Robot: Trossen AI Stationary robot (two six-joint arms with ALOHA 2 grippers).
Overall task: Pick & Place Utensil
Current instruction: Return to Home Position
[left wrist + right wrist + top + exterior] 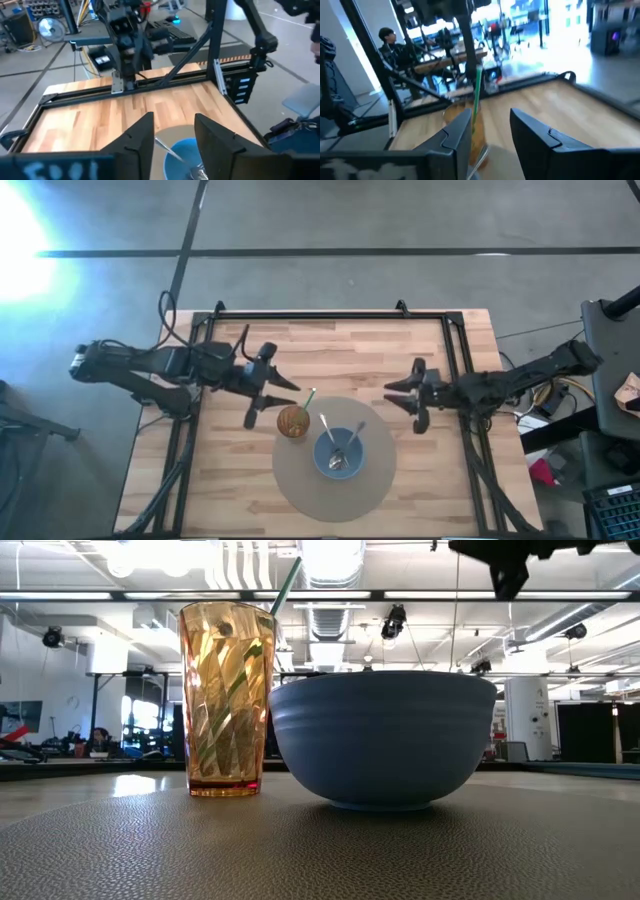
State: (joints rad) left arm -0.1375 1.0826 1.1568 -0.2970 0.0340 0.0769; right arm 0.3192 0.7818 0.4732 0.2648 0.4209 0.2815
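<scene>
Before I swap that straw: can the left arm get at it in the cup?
Probably yes: the left pincer hangs open right beside the cup, and the straw sticks up clear, nothing between.

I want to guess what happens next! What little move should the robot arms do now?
Probably draw both arms back from the mat: the straw stands in the cup, two utensils lie in the bowl, and the left gripper and right gripper are open and empty.

High view straight down; low view table-level, close; both share bowl [339, 454], cup [292, 421].
</scene>
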